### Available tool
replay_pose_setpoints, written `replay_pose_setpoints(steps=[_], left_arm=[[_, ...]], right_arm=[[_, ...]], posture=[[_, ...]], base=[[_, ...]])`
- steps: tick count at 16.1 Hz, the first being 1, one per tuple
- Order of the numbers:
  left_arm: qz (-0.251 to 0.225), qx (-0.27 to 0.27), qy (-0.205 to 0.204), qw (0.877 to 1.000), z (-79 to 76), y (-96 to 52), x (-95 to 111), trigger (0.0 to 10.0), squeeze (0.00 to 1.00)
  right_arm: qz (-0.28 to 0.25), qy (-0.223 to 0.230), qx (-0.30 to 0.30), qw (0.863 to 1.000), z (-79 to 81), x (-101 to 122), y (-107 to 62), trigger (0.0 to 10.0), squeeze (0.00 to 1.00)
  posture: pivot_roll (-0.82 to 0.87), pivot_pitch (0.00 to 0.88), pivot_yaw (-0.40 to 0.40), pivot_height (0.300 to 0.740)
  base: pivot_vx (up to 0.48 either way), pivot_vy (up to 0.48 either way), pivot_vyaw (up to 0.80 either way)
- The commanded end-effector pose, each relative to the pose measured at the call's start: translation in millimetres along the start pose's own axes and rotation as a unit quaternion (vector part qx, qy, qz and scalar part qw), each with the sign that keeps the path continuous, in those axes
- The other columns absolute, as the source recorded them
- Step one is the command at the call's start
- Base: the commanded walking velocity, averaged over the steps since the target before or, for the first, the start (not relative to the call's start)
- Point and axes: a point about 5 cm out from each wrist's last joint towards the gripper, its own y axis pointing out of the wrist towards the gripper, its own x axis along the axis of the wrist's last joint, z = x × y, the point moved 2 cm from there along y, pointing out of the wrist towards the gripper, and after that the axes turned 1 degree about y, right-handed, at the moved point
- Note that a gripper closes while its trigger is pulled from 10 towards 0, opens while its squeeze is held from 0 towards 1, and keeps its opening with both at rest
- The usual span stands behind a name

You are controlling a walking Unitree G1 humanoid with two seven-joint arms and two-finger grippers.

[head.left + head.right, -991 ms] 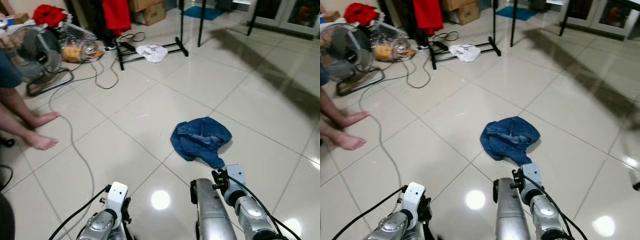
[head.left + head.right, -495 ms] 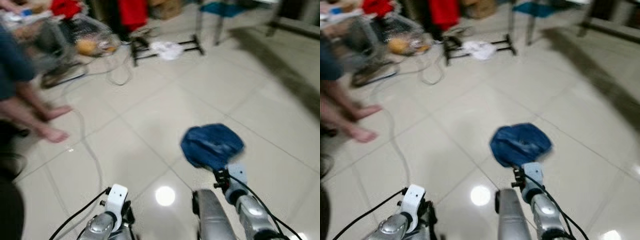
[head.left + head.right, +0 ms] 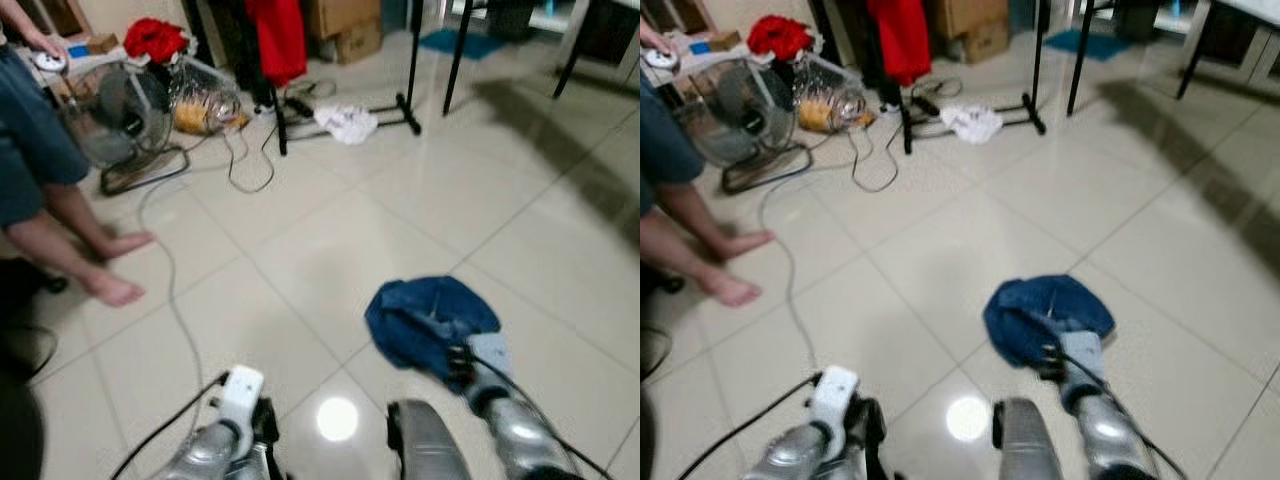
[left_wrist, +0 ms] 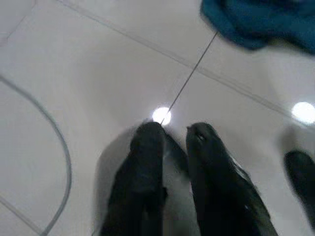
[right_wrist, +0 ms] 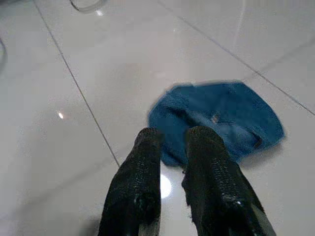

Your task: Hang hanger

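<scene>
Approach step, I judge: no hanger can be made out. Blue garment lies at one o'clock; rack stands far at twelve. Left gripper and right gripper hang nearly pressed together, empty. Next: walk to the garment.

— What sort of place was it?
— A lived-in home: glossy tiled floor, a standing fan, a clothes rack with a red garment.
— Anything else?
— Cardboard boxes, loose cables, and a person's bare feet.
</scene>
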Motion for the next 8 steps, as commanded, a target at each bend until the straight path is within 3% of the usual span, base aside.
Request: replay_pose_setpoints(steps=[1,5,8], left_arm=[[0.023,0.004,-0.001,1.0,2.1,-3.1,-11.0,10.0,0.0],[0.026,0.004,-0.002,1.0,0.7,-2.9,-11.9,10.0,0.0],[0.028,0.004,-0.003,1.0,-0.1,-2.9,-12.7,10.0,0.0]], right_arm=[[-0.002,-0.001,0.006,1.0,3.5,1.4,1.5,10.0,0.0],[-0.001,0.0,0.004,1.0,2.5,1.2,1.4,10.0,0.0],[0.0,-0.001,0.003,1.0,2.3,1.0,1.3,10.0,0.0]], posture=[[-0.2,0.018,0.129,0.543],[-0.2,0.018,0.128,0.543],[-0.2,0.02,0.126,0.543]], base=[[0.424,0.0,0.0],[0.42,0.06,0.0],[0.41,0.249,-0.54]])
